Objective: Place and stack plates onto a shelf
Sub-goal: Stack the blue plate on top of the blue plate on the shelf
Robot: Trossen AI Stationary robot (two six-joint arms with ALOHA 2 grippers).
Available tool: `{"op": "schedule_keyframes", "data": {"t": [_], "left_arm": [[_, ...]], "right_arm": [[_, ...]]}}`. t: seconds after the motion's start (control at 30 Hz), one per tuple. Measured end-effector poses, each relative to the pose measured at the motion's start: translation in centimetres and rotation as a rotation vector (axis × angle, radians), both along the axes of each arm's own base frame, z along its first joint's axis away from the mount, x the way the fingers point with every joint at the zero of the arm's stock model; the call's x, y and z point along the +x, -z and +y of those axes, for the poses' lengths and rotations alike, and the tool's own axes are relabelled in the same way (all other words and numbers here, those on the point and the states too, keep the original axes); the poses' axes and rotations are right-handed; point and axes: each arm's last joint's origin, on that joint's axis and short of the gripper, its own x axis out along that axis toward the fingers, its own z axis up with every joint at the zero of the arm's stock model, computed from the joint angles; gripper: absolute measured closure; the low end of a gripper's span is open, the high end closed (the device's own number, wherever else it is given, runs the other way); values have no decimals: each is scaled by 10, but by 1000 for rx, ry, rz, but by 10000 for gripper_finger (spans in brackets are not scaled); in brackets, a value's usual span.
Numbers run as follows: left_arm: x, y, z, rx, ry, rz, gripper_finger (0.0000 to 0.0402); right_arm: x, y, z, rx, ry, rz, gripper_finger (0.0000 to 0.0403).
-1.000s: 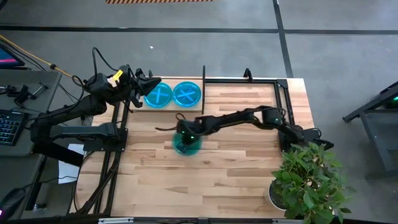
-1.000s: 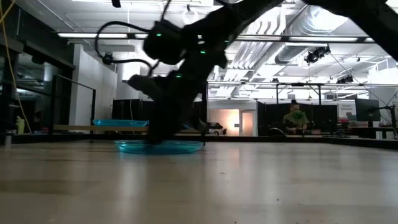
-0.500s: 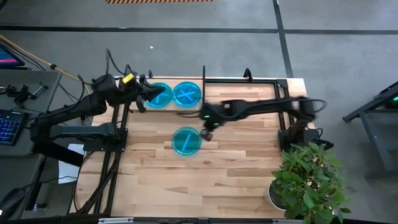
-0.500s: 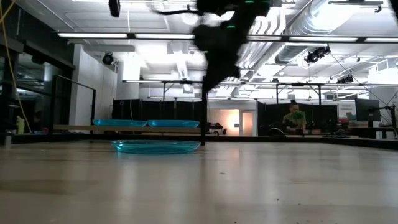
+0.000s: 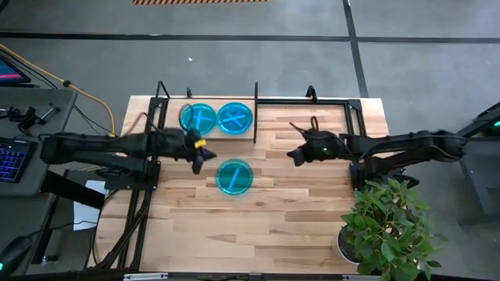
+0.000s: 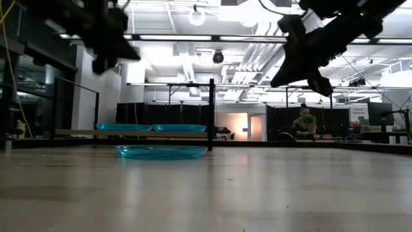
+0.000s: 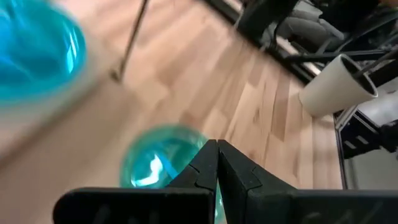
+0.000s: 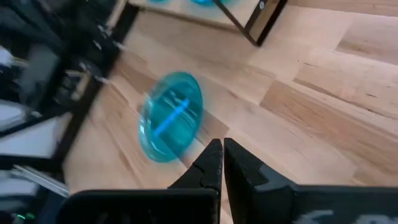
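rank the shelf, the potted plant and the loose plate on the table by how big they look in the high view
1. The potted plant at the table's corner; it stands taller, so nearer the camera, which may inflate it.
2. The shelf, spanning the left part of the table's far edge.
3. The loose plate, clearly smallest.

You are looking down on a pale plank tabletop (image 5: 297,211) set on a grey concrete floor (image 5: 406,70) crossed by dark seams. A leafy green potted plant (image 5: 387,222) stands at the table's near right corner; its white pot (image 7: 339,84) shows in the left wrist view. To your left, a desk carries a keyboard (image 5: 9,160) with blue-lit keys, and a yellow cable (image 5: 74,87) trails toward the table. A strip of orange-and-black hazard tape (image 5: 199,1) lies at the far edge of the floor. Level across the table, you see a hall with ceiling strip lights (image 6: 193,37) and a person in green (image 6: 305,121) far behind.
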Motion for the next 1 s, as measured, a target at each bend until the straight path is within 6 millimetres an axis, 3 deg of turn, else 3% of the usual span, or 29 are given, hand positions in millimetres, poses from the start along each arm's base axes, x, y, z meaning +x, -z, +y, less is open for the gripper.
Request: {"op": "schedule_keyframes", "data": {"t": [0.1,0.3,0.47,0.8,1.0], "left_arm": [[4,34,-6,-89,-13,-6,401],[7,73,-7,-197,-87,25,400],[12,88,-7,-219,-109,100,372],[18,117,-3,-233,-259,238,241],[23,123,-3,-235,-277,241,208]], "right_arm": [[-7,-1,0,5,19,-38,403],[-8,-2,0,-8,11,-43,403],[-9,-1,0,-18,0,-34,403],[-9,-1,0,-30,-13,-30,403],[-9,-1,0,-29,-17,-30,403]]}}
